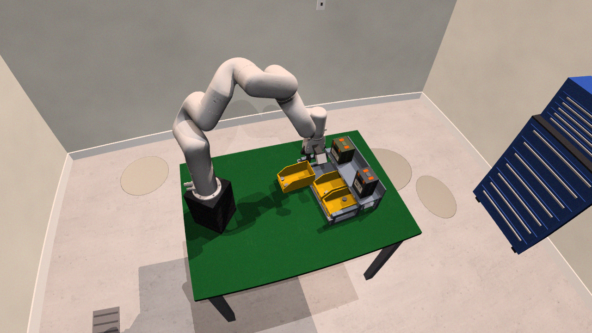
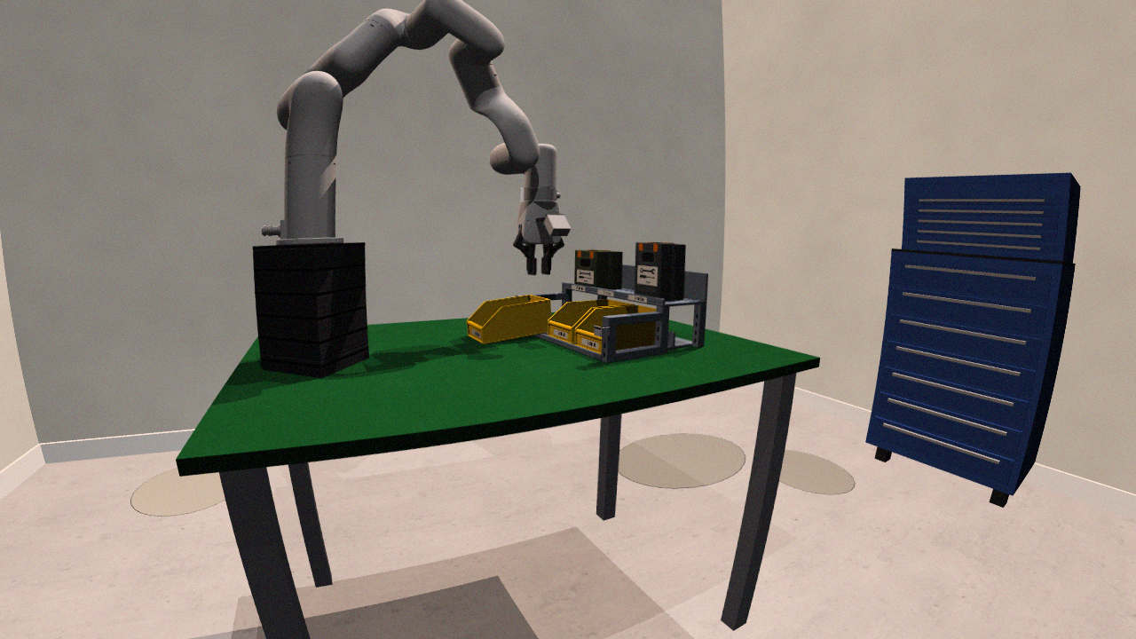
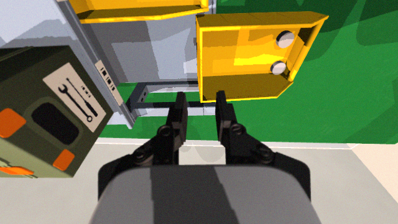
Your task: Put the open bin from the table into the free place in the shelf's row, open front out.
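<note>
The yellow open bin [image 1: 296, 176] stands on the green table beside the grey shelf [image 1: 347, 182], its open front pointing away from the shelf; it also shows in the exterior view [image 2: 508, 318]. In the wrist view the bin [image 3: 249, 56] holds two grey round parts [image 3: 285, 39] near its front. My gripper [image 2: 536, 268] hangs well above the bin's rear end, fingers pointing down. The fingers stand a little apart with nothing between them. The free place [image 1: 324, 163] is the shelf's end slot nearest the bin. Two yellow bins [image 1: 329, 182] [image 1: 339, 199] stand in the row.
Two dark tool cases [image 1: 342, 150] [image 1: 366, 181] stand on the shelf's upper board; one is close to the left in the wrist view [image 3: 46, 109]. The arm's black base [image 1: 209, 205] is at the table's left. A blue drawer cabinet [image 1: 546, 165] stands off the table.
</note>
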